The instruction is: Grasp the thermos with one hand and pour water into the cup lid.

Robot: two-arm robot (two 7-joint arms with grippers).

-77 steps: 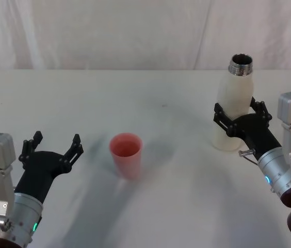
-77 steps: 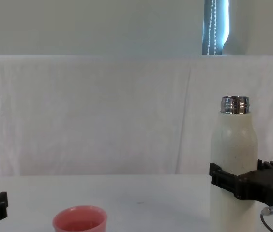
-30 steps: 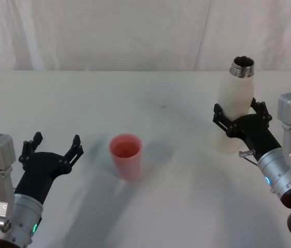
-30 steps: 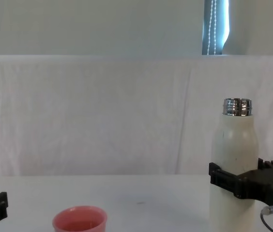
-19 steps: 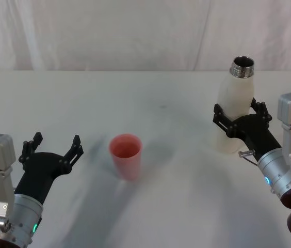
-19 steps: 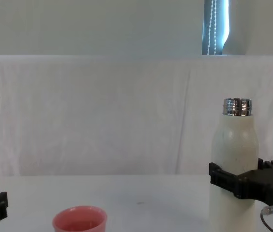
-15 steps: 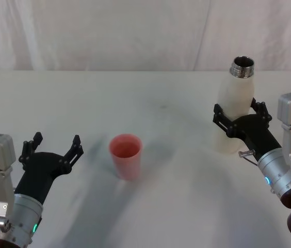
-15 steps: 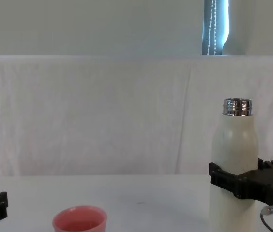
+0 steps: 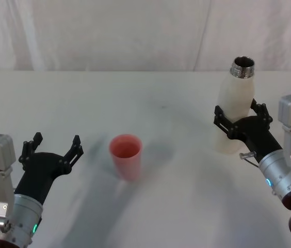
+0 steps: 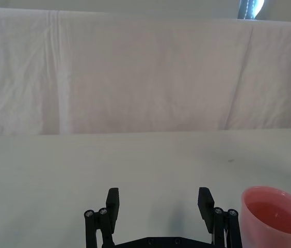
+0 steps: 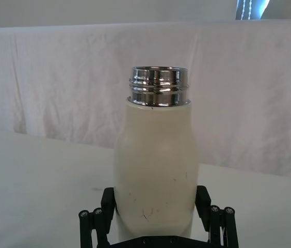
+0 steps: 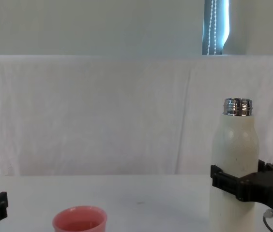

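A white table [image 9: 150, 98] carries two things — the cup lid [image 9: 126, 155] and the thermos [image 9: 235, 106]. The lid stands just right of the left gripper [image 9: 52, 145], well apart from the thermos — upright between the right gripper [image 9: 240, 118] fingers.

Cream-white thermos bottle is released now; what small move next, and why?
Probably back the right gripper away from it. The right gripper stands open around the upright cream-white thermos bottle, far from the salmon-pink cup lid. The left gripper sits open.

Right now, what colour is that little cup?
Salmon pink; the cup lid shows best in the head view.
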